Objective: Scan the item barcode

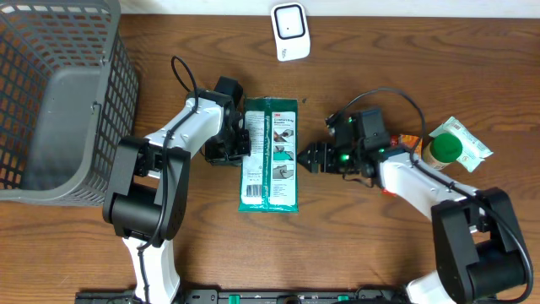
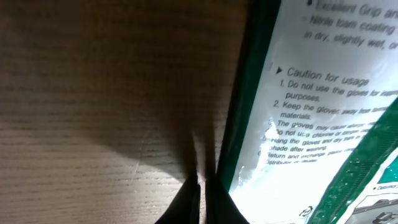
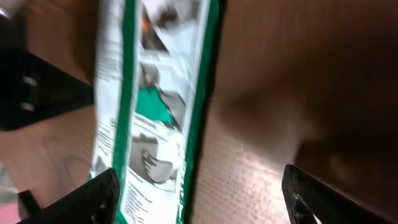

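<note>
Locate the glove package [image 1: 270, 154] at the centre of the overhead view. It lies flat on the wooden table [image 1: 371, 245], long side running top to bottom of the frame, printed green-and-white face up.

Check the left gripper [image 1: 241, 140]. It sits at the package's left edge, about halfway along it. In the left wrist view the left gripper [image 2: 202, 186] shows at the bottom centre with its two fingertips [image 2: 189, 202] pressed together and nothing between them. They sit just beside the green border of the package [image 2: 311, 124], which fills the right side of that frame with its caution text legible.

Check the right gripper [image 1: 305, 158]. It points at the package's right edge from the right of the frame. In the right wrist view the right gripper [image 3: 199, 193] has its fingers [image 3: 99, 193] spread wide, one at the lower left and one at the lower right. The package [image 3: 155, 93] runs down the left half of that frame, and its green edge lies between the two fingers. You cannot tell from the pictures whether either finger touches it.

Note the other items in the overhead view:
- White scanner [image 1: 291, 32], top centre, well apart from the package.
- Grey mesh basket [image 1: 84, 51], upper left.
- Green-capped bottle [image 1: 443, 150] on a small packet [image 1: 471, 143], right side.
</note>
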